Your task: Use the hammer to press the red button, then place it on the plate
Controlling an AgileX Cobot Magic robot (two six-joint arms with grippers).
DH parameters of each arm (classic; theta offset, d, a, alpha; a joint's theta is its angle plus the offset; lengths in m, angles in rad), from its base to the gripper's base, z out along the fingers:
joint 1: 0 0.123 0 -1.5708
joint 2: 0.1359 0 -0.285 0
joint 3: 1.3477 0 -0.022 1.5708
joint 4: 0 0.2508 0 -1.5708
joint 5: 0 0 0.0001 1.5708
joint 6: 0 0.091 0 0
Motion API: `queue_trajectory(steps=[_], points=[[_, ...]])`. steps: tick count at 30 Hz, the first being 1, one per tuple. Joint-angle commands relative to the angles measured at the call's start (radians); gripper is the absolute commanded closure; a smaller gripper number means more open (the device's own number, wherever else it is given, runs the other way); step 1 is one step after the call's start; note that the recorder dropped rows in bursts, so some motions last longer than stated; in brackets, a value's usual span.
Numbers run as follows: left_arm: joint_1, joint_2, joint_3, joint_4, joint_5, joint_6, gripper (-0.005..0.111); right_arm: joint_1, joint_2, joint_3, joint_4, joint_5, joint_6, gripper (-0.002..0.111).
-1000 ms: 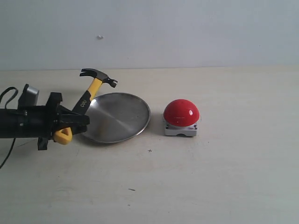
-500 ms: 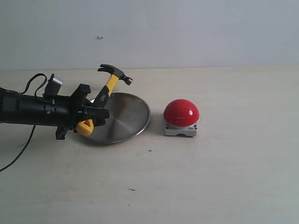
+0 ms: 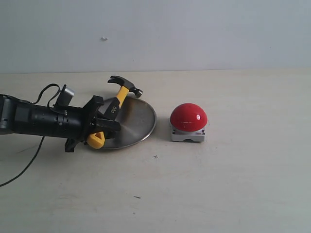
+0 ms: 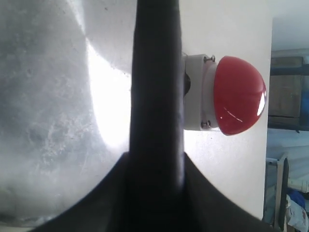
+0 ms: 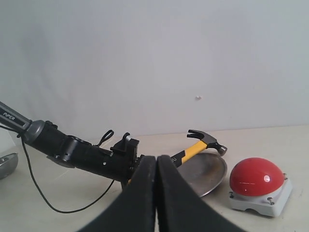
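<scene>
My left gripper (image 3: 99, 127) is shut on the black handle of the hammer (image 3: 119, 97). The hammer slants up and to the right, its dark head (image 3: 125, 85) raised over the far rim of the silver plate (image 3: 138, 121). Its yellow looped end (image 3: 96, 140) pokes out below the jaws. To the right of the plate sits the red button (image 3: 188, 117) on its grey base, untouched. Up close, the handle (image 4: 157, 96) crosses the left wrist view, with the plate (image 4: 48, 121) and the button (image 4: 239, 94) behind it. My right gripper (image 5: 156, 169) is shut and empty, out of the exterior view.
A black cable (image 3: 24, 167) trails from the left arm across the tabletop. In the right wrist view a small metal object (image 5: 7, 164) lies at the table's far left, and a pale wall stands behind the table.
My left arm has carried the hammer to the right, from beside the plate's left edge to over the plate, and the head has come slightly lower. Plate and button have not moved.
</scene>
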Motion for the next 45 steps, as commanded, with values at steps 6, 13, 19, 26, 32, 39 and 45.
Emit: queue_trajectory(steps=[6,13,19,26,32,39,45], points=[[-0.004,0.009,-0.009,-0.018,0.079,0.036,0.107,0.000,-0.005,0.004,-0.008,-0.010,-0.009,0.108],[-0.004,0.009,-0.009,-0.018,0.084,0.036,0.106,0.000,-0.005,0.004,-0.008,-0.010,-0.009,0.108],[-0.004,0.009,-0.009,-0.018,0.085,0.010,0.086,0.000,-0.005,0.004,-0.008,-0.010,-0.009,0.108],[-0.002,0.009,-0.009,0.039,0.090,-0.035,0.074,0.000,-0.005,0.004,-0.008,-0.010,-0.009,0.108],[-0.002,0.009,-0.009,0.067,0.112,-0.047,0.074,0.000,-0.005,0.004,-0.008,-0.010,-0.009,0.108],[0.007,0.009,-0.009,0.092,0.217,-0.053,0.074,0.000,-0.005,0.004,-0.008,-0.013,-0.009,0.108],[0.016,0.009,-0.009,0.096,0.212,-0.060,0.072,0.000,-0.005,0.004,-0.008,-0.014,-0.009,0.108]])
